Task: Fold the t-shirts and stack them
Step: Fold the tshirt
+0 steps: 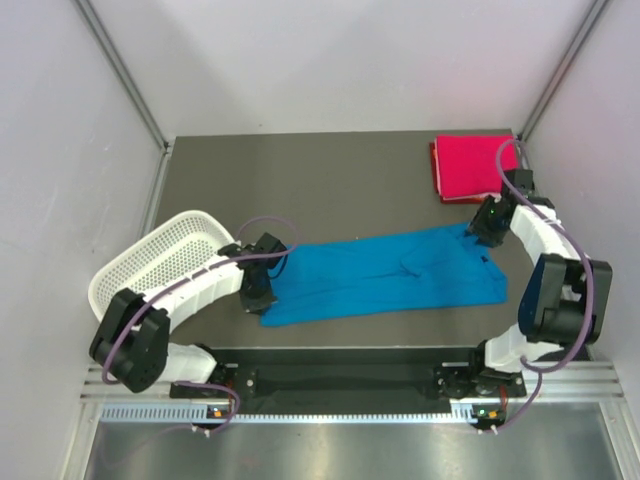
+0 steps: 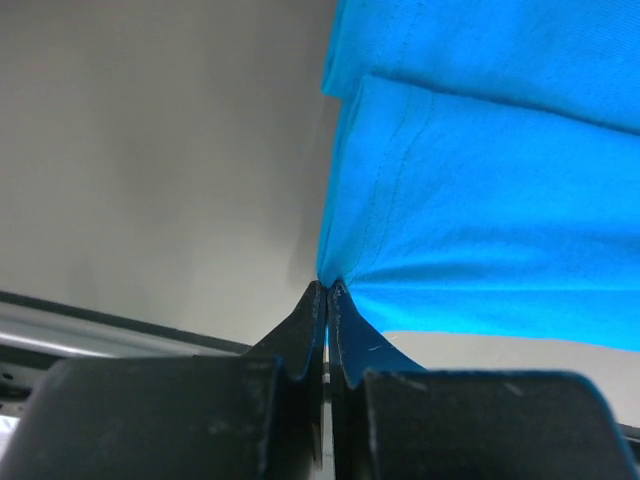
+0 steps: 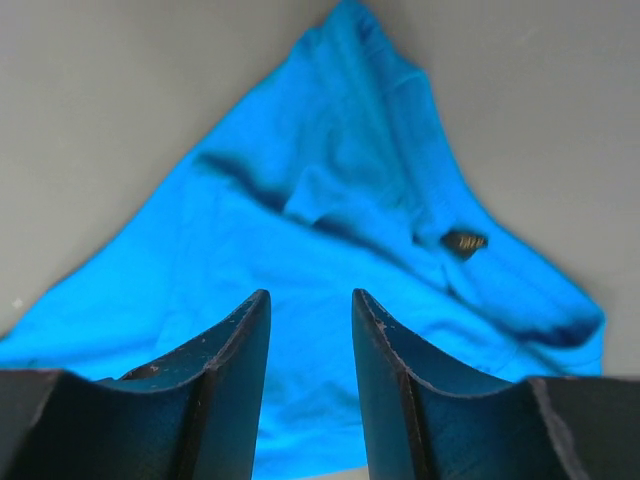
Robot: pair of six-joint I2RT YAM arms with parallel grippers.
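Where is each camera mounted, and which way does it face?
Top external: above and behind the robot, looking down on the table; both arms show, left gripper and right gripper at the blue t-shirt.
Left wrist: looks along its shut fingers pinching the shirt's edge.
Right wrist: looks down between its open fingers at crumpled cloth.
Shared: all see the blue t-shirt.

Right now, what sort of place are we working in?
Probably a lab test cell, not a home: a dark table boxed in by plain white walls, a metal mounting rail along its near edge, and a blue t-shirt, a folded pink t-shirt and a white basket laid out.
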